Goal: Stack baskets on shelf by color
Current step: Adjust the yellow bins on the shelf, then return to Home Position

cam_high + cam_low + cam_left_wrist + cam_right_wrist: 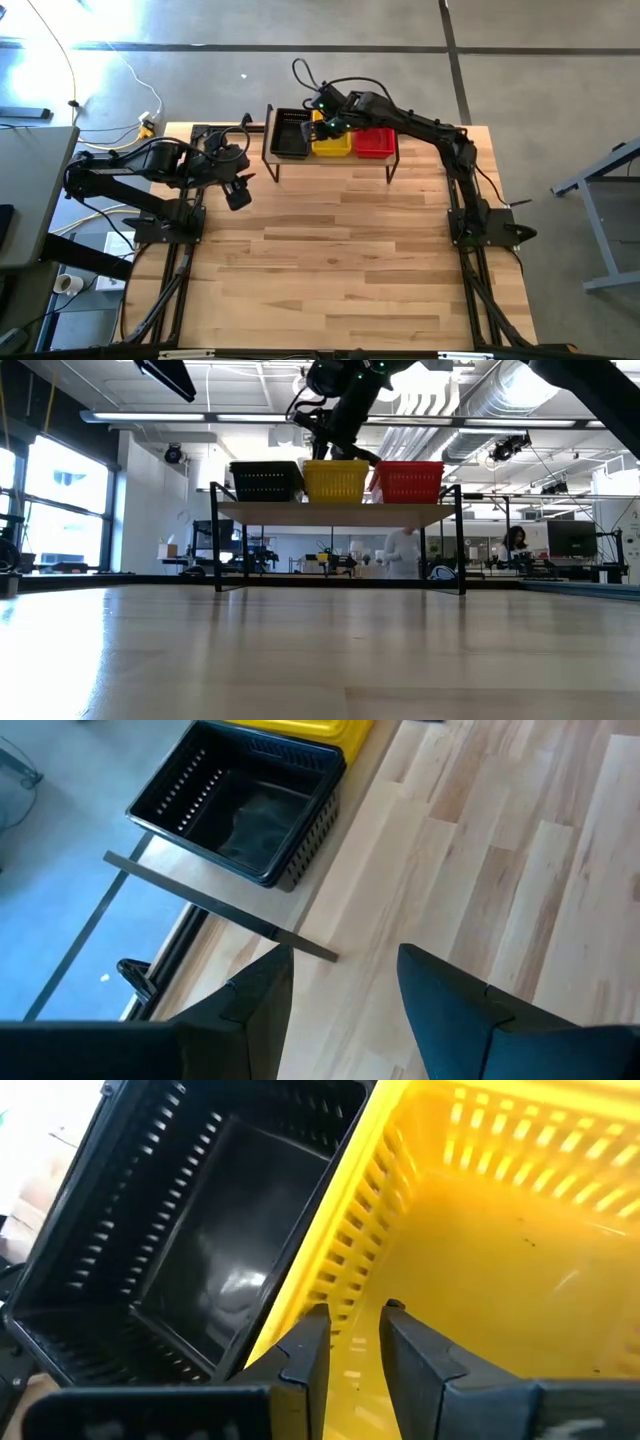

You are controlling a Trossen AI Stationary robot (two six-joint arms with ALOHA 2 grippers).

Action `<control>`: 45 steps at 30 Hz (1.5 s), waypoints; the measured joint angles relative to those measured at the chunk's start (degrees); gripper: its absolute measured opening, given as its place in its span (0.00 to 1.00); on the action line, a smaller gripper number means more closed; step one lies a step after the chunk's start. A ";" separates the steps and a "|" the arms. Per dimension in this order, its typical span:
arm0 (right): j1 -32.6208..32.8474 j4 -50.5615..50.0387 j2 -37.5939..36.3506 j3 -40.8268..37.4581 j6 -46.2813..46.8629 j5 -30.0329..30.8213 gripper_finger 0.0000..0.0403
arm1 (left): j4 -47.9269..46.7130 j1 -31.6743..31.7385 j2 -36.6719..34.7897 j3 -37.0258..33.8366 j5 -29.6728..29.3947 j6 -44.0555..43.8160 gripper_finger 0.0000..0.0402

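Observation:
The shelf (340, 512) stands at the table's far edge. On it, side by side, are a black basket (290, 133), a yellow basket (333, 145) and a red basket (375, 142). My right gripper (355, 1312) is just over the yellow basket (500, 1230), at its wall next to the black basket (200, 1230); its fingers are a narrow gap apart. In the low view it (345, 452) sits right at the yellow basket's rim. My left gripper (238, 195) is open and empty, above the table to the left of the shelf, and sees the black basket (240, 805). My right gripper comes from above, pointing down at the yellow basket's wall (345, 1230) on the side of the black basket. Slots of that wall show in the gap between its fingertips. I cannot tell whether the fingers touch the wall or the rim. The basket rests on the shelf.
The wooden tabletop (340, 260) in front of the shelf is bare. The shelf's thin black legs (461, 540) stand at its ends. The table's edge and floor lie just beyond the shelf (70, 920). People and desks show in the room behind.

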 joint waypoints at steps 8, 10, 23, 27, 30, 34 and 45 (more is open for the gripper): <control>0.50 -3.82 -2.74 0.00 -1.81 3.50 0.18 | -0.94 -0.03 -2.14 0.02 -0.47 -0.99 0.42; 0.78 -4.12 -4.33 0.00 -3.23 4.73 0.18 | -0.93 -0.09 -3.68 0.02 -0.35 -1.97 0.42; 8.39 -5.78 -12.35 0.00 -10.12 9.98 0.19 | 13.49 -0.09 -19.94 -15.88 3.68 -3.75 0.42; 11.81 -6.77 -13.00 0.00 -13.16 11.17 0.19 | 21.14 -0.09 -26.23 -24.02 8.11 -3.54 0.42; 14.07 -9.69 -13.16 0.00 -13.73 12.70 0.19 | 27.26 -0.09 -30.78 -30.10 11.70 -3.29 0.42; 16.07 -13.65 -13.20 0.00 -12.76 15.05 0.19 | 35.09 -0.09 -36.63 -38.27 14.88 -3.76 0.42; 16.61 -16.21 -13.41 0.00 -10.82 16.95 0.19 | 46.84 -0.09 -51.43 -55.17 19.27 -5.07 0.42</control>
